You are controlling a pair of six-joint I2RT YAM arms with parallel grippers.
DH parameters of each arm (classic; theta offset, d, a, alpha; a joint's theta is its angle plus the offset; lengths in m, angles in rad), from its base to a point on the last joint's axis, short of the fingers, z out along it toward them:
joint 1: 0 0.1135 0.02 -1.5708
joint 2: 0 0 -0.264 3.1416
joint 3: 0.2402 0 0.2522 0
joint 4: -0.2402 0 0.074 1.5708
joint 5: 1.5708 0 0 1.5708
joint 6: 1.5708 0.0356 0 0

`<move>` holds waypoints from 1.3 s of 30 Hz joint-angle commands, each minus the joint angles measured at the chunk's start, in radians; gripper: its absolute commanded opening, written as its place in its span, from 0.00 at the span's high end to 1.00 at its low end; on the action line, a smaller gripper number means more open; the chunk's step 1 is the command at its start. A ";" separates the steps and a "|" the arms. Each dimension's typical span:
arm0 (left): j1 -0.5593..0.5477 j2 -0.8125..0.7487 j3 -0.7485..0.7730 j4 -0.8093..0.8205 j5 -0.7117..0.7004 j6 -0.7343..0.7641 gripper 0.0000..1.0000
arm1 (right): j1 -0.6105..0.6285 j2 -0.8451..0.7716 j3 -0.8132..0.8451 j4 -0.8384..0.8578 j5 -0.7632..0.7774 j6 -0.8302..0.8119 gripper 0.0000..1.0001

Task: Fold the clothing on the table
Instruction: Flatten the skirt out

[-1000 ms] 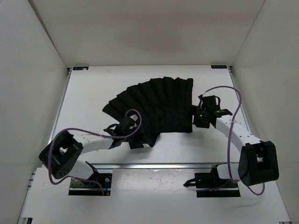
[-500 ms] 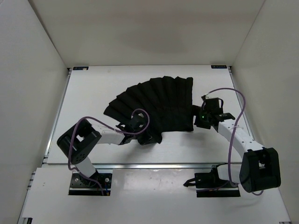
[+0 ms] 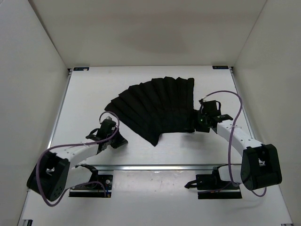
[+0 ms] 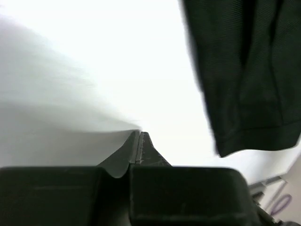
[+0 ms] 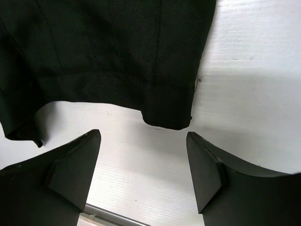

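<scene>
The clothing (image 3: 157, 107), a black pleated fan of fabric, lies flat on the white table (image 3: 89, 99). My left gripper (image 3: 118, 139) sits low over bare table just left of the clothing's lower point. In the left wrist view that gripper (image 4: 139, 134) is shut with nothing between its fingers, and the clothing (image 4: 244, 70) hangs into view at the upper right. My right gripper (image 3: 197, 123) is at the clothing's lower right corner. In the right wrist view it (image 5: 143, 141) stands open, with the hemmed corner (image 5: 167, 113) just ahead of the gap, apart from both fingers.
A metal rail (image 3: 155, 165) runs along the table's near edge, between the arm bases and the work surface. White walls close in the left, right and back sides. Purple cables (image 3: 230, 101) loop over both arms.
My left gripper has shut and pulled back to the left, off the clothing's lower edge, holding nothing. The fabric's lower left lies a little flatter. The right gripper has barely moved.
</scene>
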 commanded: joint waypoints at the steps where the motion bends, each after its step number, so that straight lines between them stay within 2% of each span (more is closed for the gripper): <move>1: 0.051 -0.108 -0.032 -0.131 -0.035 0.095 0.99 | 0.014 0.017 0.005 0.026 0.030 0.010 0.29; 2: 0.031 -0.123 0.001 -0.133 -0.041 0.092 0.71 | 0.002 0.020 0.005 0.029 0.037 0.010 0.28; 3: -0.001 -0.116 0.019 -0.134 -0.038 0.098 0.54 | 0.001 0.020 0.000 0.031 0.038 0.006 0.29; 7: -0.100 -0.027 0.088 -0.076 0.005 0.066 0.40 | -0.009 0.021 0.008 0.024 0.046 0.010 0.29; 13: -0.199 0.133 0.157 -0.024 -0.010 0.046 0.34 | -0.015 0.008 0.003 0.032 0.047 0.013 0.29; 17: -0.261 0.228 0.273 -0.103 -0.111 0.110 0.34 | -0.016 0.005 -0.001 0.038 0.037 0.015 0.29; 26: -0.315 0.423 0.511 -0.278 -0.241 0.261 0.35 | -0.020 -0.009 -0.009 0.051 0.012 0.019 0.29; 31: -0.339 0.550 0.658 -0.448 -0.341 0.371 0.36 | -0.019 -0.029 -0.006 0.051 0.008 0.012 0.29; 33: -0.335 0.565 0.668 -0.476 -0.355 0.405 0.41 | -0.019 -0.028 -0.009 0.051 0.009 0.016 0.29; 35: -0.332 0.579 0.660 -0.489 -0.367 0.419 0.54 | -0.022 -0.037 -0.011 0.057 0.004 0.016 0.29; 37: -0.325 0.584 0.643 -0.493 -0.372 0.433 0.61 | -0.024 -0.037 -0.014 0.060 0.003 0.016 0.29; 39: -0.307 0.587 0.638 -0.501 -0.383 0.443 0.79 | -0.023 -0.037 -0.015 0.061 0.001 0.016 0.28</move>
